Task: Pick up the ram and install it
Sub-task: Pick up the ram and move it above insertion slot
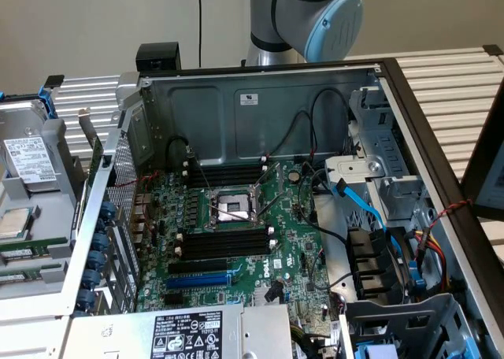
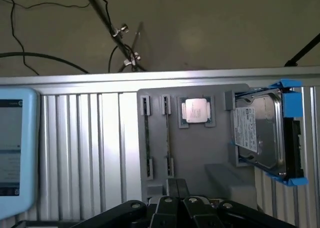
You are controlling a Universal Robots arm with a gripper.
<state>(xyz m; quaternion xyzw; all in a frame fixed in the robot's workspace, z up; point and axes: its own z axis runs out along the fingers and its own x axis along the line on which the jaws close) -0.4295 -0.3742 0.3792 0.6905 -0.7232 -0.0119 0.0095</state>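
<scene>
The ram (image 2: 168,138) stands on edge in a gray holder (image 2: 200,153). It is clipped at both ends, which leaves its long free edge open for a pinch. A twin stick (image 2: 147,138) sits just beside it (which of the two is meant I cannot tell, though this one lies nearer the gripper's line). The CPU (image 2: 195,110) and the hard drive (image 2: 260,130) share the holder, each in its own pocket, presumably so that every part has a fixed place. The gripper (image 2: 178,185) hangs over the holder, clear of the ram, with its fingers pressed together on nothing. On the exterior view's right of the holder, the case (image 1: 220,115) lies open on its side, so the black slots (image 1: 224,241) face upward, bare.
</scene>
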